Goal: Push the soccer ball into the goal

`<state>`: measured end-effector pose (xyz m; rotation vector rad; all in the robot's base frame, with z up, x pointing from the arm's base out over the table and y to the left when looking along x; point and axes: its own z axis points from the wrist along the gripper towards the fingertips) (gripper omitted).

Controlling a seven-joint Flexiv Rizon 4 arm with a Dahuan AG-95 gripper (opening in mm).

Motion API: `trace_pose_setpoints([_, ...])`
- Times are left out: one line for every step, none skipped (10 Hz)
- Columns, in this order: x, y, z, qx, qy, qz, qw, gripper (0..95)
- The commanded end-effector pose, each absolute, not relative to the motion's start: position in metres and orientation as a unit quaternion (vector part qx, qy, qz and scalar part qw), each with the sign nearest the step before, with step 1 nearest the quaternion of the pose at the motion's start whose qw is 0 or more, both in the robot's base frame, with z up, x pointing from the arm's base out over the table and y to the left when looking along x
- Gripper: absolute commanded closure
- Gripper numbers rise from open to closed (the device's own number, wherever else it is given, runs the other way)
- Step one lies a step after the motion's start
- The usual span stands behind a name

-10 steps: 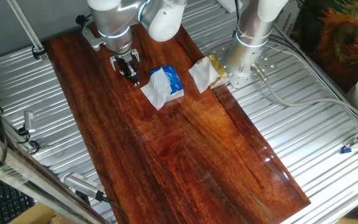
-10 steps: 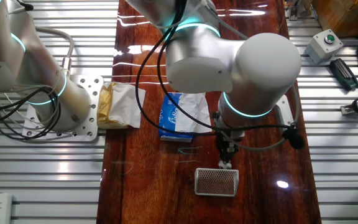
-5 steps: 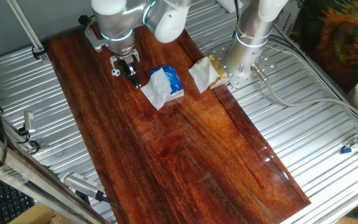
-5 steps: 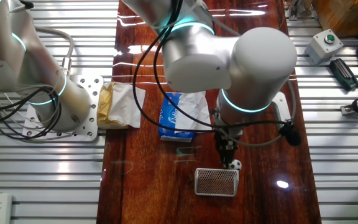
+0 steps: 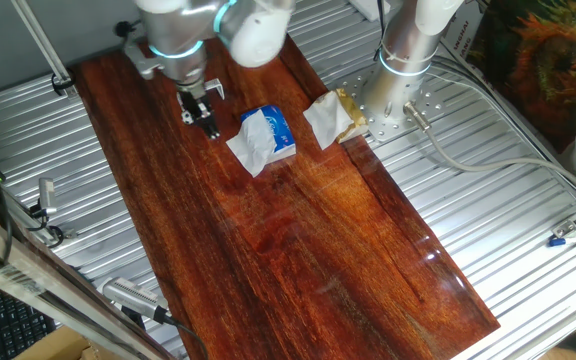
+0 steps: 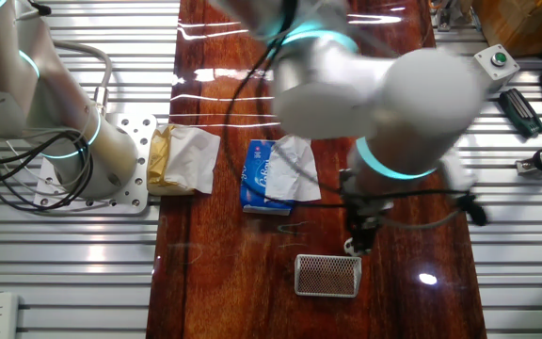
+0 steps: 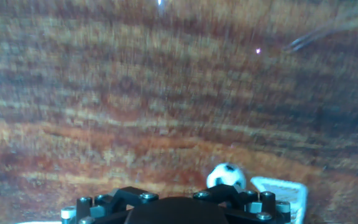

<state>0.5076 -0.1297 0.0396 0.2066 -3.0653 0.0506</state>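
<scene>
the soccer ball [image 7: 226, 177] is lying on the table [image 7: 166, 93] just beside the goal [image 7: 279, 195]. the gripper [image 6: 359, 242] is standing just behind the goal [image 6: 327, 275], beside the packet [image 6: 271, 177].

The soccer ball [image 7: 226, 176] is white with black patches; the goal [image 6: 327, 275] pale grey mesh; the worktop [image 5: 308, 240] streaked reddish-brown wood.

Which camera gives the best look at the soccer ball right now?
The hand view: the soccer ball shows its black patches clearly, beside the goal. One fixed view shows only a speck by the pincer; in the other, the arm largely hides it.
</scene>
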Motion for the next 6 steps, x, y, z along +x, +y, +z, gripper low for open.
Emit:
trace_pose_setpoints([0.518,-0.131,0.042,0.066,-0.997,0.007,0.037,19.0])
trace_pose_setpoints([0.522,-0.131,0.043,0.065,-0.997,0.011,0.039,38.0])
trace_pose_setpoints([0.524,-0.131,0.044,0.058,-0.997,0.014,0.039,95.0])
trace_pose_setpoints([0.528,-0.132,0.042,0.056,-0.998,0.015,0.038,95.0])
trace_pose_setpoints([0.530,-0.132,0.040,0.056,-0.998,0.014,0.038,95.0])
trace_pose_setpoints([0.531,-0.133,0.037,0.057,-0.998,0.013,0.037,95.0])
